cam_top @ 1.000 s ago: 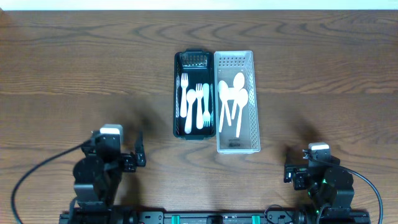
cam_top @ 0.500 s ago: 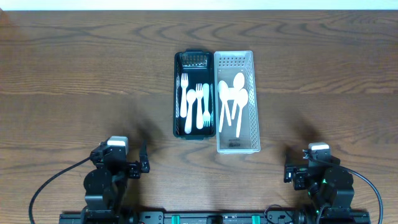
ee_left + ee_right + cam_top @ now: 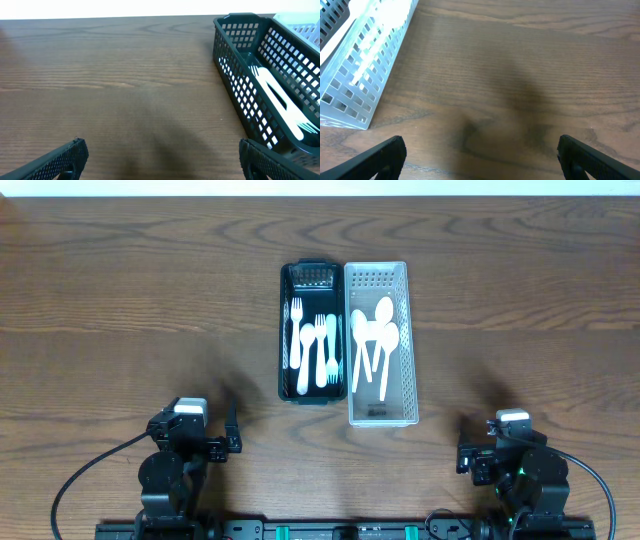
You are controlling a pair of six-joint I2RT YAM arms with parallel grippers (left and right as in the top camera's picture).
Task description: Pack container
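White plastic forks in dark green slotted basket, white plastic spoons in white slotted basket. Left gripper, right gripper: spread wide, empty. Packing judged complete; no pick needed.

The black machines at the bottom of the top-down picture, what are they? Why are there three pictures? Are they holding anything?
They are robot arms, a left arm and a right arm. Each ends in a two-finger gripper, like a pincer hand. One picture comes from a camera above the wooden table. The other two come from small cameras on the wrists, so each arm's own fingers show in the bottom corners. On the table, two baskets stand side by side: a dark green basket with white plastic forks in it, and a white basket with white plastic spoons in it. The left gripper and the right gripper are both open and hold nothing.
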